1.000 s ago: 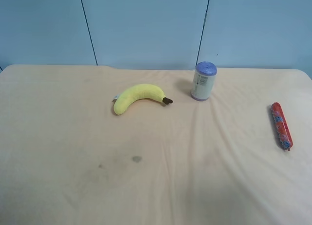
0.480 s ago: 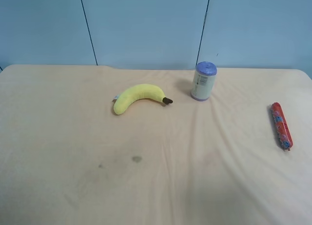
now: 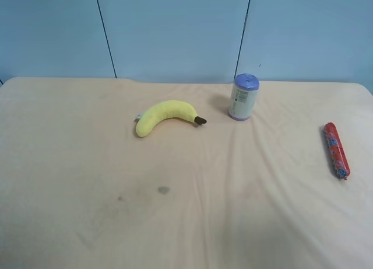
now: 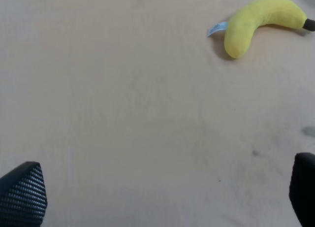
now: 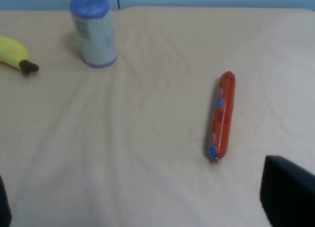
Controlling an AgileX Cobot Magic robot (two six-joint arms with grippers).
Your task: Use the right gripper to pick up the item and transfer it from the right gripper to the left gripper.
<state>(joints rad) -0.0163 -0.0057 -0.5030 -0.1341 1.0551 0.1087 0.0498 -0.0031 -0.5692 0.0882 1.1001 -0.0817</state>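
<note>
The black right gripper holds its dark fingers wide apart; the black left gripper, with mesh-textured fingertips, is spread just as wide.

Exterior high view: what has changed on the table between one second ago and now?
Nothing has visibly changed. The red stick, the banana and the can all lie or stand exactly where they were, and nothing has been taken hold of.

A pale peach cloth (creased, faintly stained) covers the table; behind the table, a blue wall with dark vertical seams.
</note>
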